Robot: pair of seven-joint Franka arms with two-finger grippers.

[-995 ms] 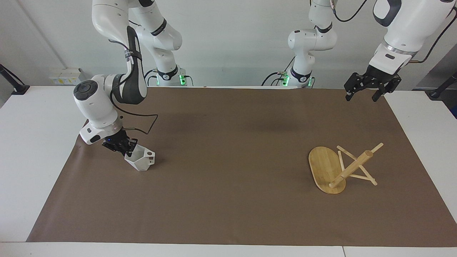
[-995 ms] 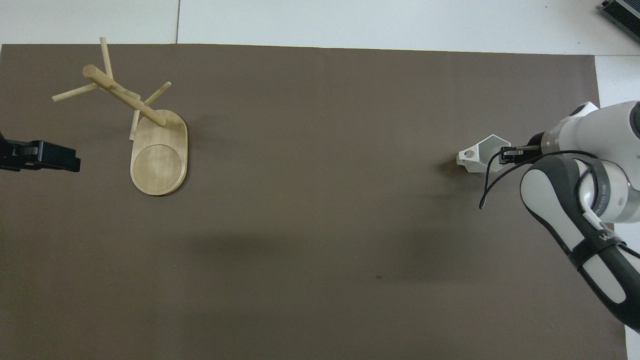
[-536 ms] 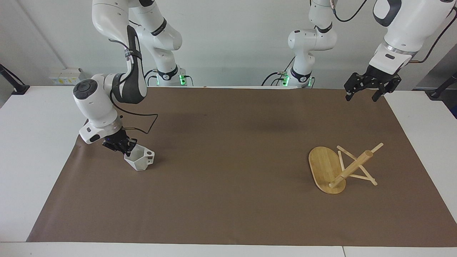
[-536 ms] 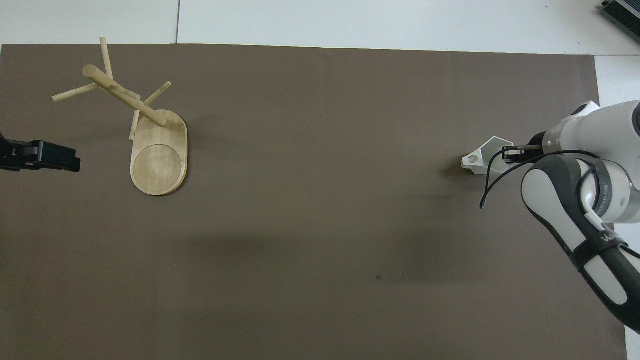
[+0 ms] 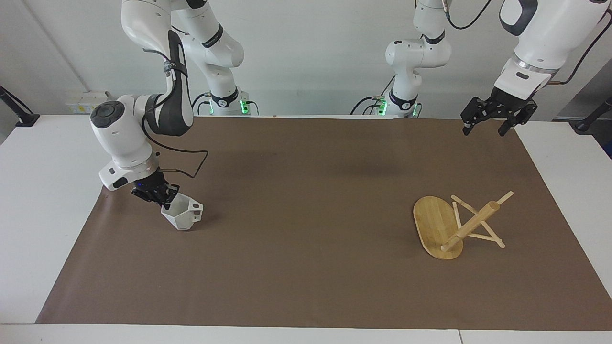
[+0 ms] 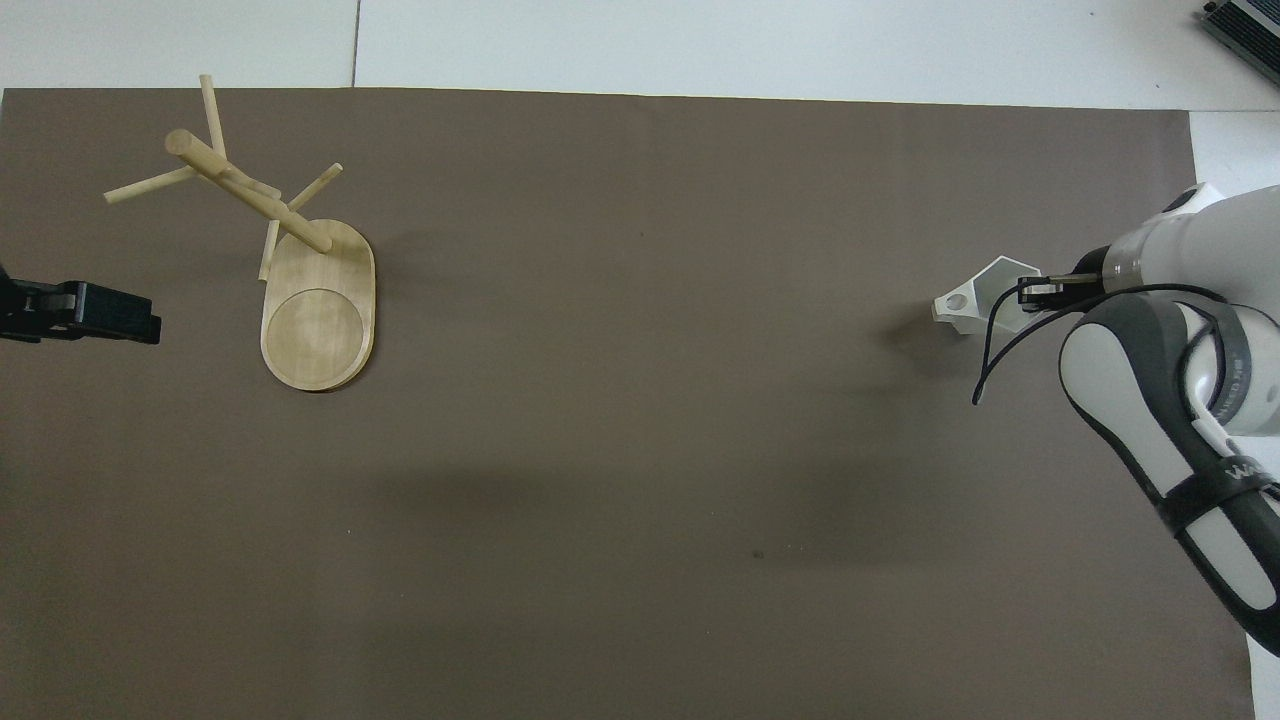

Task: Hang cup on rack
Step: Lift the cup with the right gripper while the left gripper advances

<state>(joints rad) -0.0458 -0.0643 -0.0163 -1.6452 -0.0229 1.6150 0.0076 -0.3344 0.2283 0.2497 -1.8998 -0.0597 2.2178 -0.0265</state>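
Cup (image 5: 182, 213): a small white faceted mug, seen at the right arm's end of the brown mat (image 5: 306, 229). It is tilted, with its open mouth turned up toward the gripper. Nothing is seen inside it. Its blocky handle, pierced by a round hole, points toward the middle of the table. Whether its base touches the mat cannot be told.

Right gripper (image 5: 165, 199): clamped on the cup's rim at the side away from the handle, fingertips closed tight on the wall. The cup is held in this grip.

Right arm: reached out from its base and bent down steeply over the mat's edge, with the wrist angled so that the gripper points down and inward at the cup. A black cable is looped beside the wrist.

Rack (image 5: 456, 224): a light bamboo mug tree, standing upright on the mat at the left arm's end of the table, well apart from the cup. Its oval base lies flat, and the thick post rises upright with thin pegs crossing it. No cup is hung on it.

Left gripper (image 5: 486, 128): held in the air over the mat's corner nearest the left arm's base, jaws spread wide, nothing held.

Left arm: kept waiting, apart from the rack.
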